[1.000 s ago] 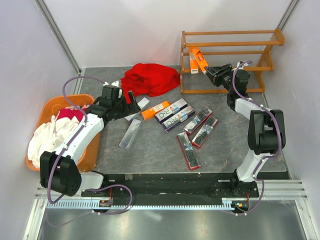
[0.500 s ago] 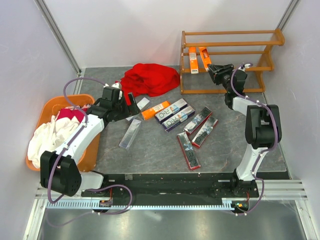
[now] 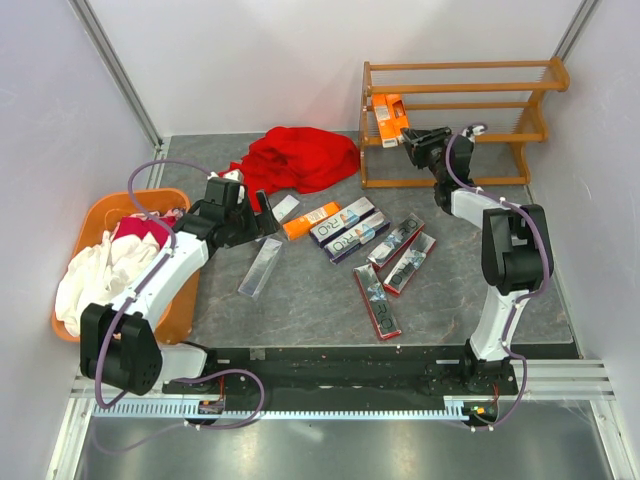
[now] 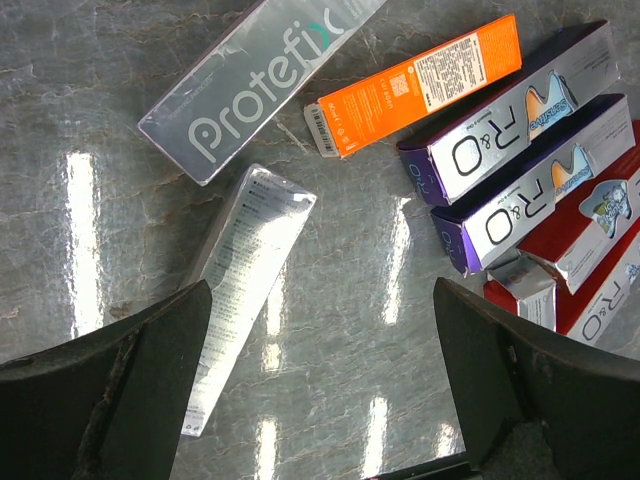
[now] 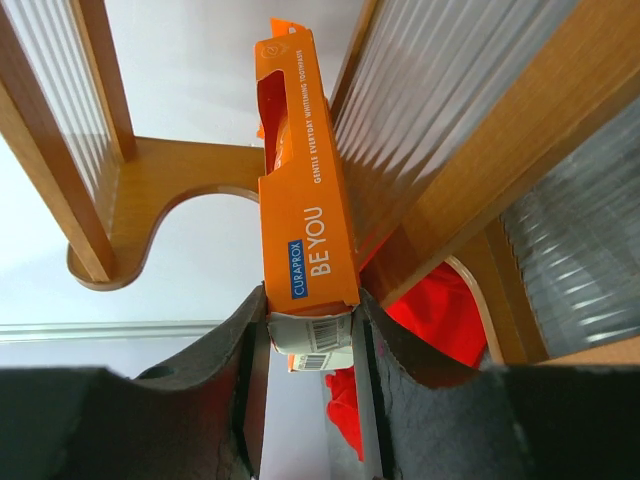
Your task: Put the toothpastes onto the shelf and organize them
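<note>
**A:** Why's the right end effector (image 5: 310, 335) got that orange box (image 5: 305, 200) by the very tip?

**B:** My guess is it's so the long part can slide into the shelf (image 3: 460, 66) without the fingers hitting wood. It's pinching the barcode end, and the rest of the box pokes in at the middle tier. It sits right beside a second orange box (image 3: 376, 120) already lying there, so they're probably sorting by colour.

**A:** And the left one?

**B:** The left end effector (image 4: 320, 300) is spread wide and holding nothing. It's hanging over a silver box (image 4: 250, 270) that lies flat on the tabletop (image 3: 300, 300). Looks like it's lining up the next pick.

**A:** Where's the rest?

**B:** Loose in the middle of the tabletop, well apart from the shelf. There's a purple pair (image 3: 348, 228), some red boxes (image 3: 395, 265) and one more orange.

**A:** What's the surface like?

**B:** Grey and stone-patterned, glossy enough to throw glare, so the boxes might skid. The walls are plain white. The shelf is at the back right, with a red cloth (image 3: 300, 158) just to its left. An orange basket (image 3: 180, 300) of cloths sits at the left edge.
</note>
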